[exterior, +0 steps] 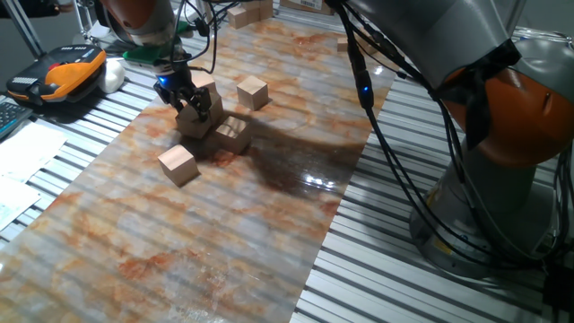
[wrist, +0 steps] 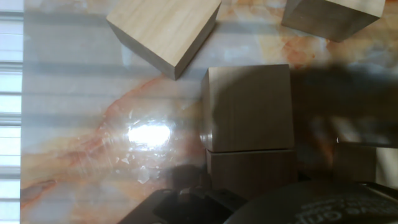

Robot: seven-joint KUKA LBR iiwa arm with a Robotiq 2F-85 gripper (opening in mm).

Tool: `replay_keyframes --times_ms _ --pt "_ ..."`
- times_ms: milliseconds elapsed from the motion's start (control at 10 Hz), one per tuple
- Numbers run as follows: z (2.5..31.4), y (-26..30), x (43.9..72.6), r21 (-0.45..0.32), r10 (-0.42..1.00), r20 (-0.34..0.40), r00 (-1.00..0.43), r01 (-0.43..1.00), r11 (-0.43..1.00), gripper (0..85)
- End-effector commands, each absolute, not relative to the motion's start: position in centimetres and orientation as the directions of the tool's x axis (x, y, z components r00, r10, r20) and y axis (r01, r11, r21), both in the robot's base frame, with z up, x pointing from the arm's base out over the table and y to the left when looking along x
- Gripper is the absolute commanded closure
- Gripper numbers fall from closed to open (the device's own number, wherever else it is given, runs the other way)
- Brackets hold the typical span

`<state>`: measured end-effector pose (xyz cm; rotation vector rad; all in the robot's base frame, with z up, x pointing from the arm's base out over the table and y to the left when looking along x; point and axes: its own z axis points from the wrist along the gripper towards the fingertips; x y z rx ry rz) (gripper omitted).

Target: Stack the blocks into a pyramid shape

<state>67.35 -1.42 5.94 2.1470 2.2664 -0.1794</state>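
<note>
On the marbled orange-and-grey sheet (exterior: 224,224) covering the slatted metal worktop (exterior: 90,148):

- Item 1: end effector (exterior: 191,106), black, two-fingered, on the orange-and-grey arm (exterior: 143,18). It is lowered over the cluster of blocks, fingers set around a block; whether they press on it cannot be told from either view.
- Item 2: block at the end effector (exterior: 199,115), light-tan wood. In the hand view a block (wrist: 249,107) appears to sit right beside another (wrist: 249,171), their edges roughly aligned.
- Item 3: block just right of the cluster (exterior: 232,134), touching or nearly touching it.
- Item 4: block lying alone nearer the camera (exterior: 178,164), apart from the cluster; in the hand view, out of sight.
- Item 5: block farther back (exterior: 252,91), apart from the others; in the hand view, probably the one cut off at upper right (wrist: 329,17).
- Item 6: block behind the end effector (exterior: 206,88), partly hidden.
- Item 7: orange-and-black handheld unit (exterior: 67,72) at the left edge of the worktop; no lettering readable.
- Item 8: wooden pieces at the far edge (exterior: 251,11).

Legible writing: none; marks on the dark housing at the bottom of the hand view are too blurred to read.
</note>
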Motion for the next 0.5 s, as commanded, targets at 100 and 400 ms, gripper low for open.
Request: replay_keyframes --times_ms 100,400 --pt "5.79 -1.38 67.36 -0.073 0.994 -0.089 -0.058 0.996 0.052 85.0" --pt "5.73 -1.36 67.36 -0.074 0.994 -0.091 -0.060 0.996 0.053 85.0"
